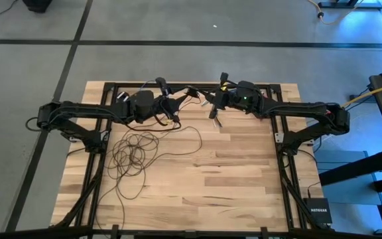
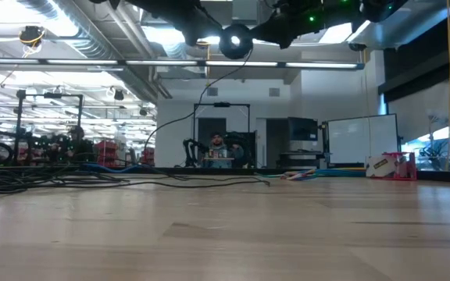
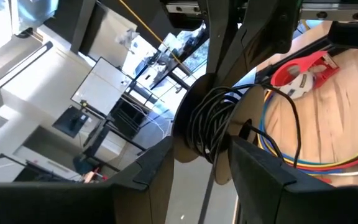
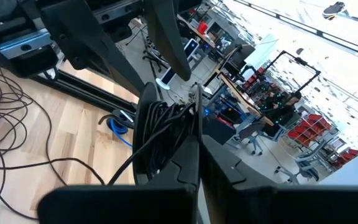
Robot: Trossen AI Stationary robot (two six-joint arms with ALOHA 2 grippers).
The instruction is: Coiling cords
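The right gripper (image 4: 194,155), fingers closed, pinches the coiled bundle of the cords (image 4: 160,127). The left gripper (image 3: 201,165) faces it, fingers open astride the coil; loose loops (image 1: 134,149) trail on the table (image 1: 231,172) below the left arm.

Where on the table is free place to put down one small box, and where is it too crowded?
Free: the bare wood of the table right of the loose cord, from under the right gripper to the near edge. Crowded: the left side, covered by cord loops, and the far edge under the left gripper.
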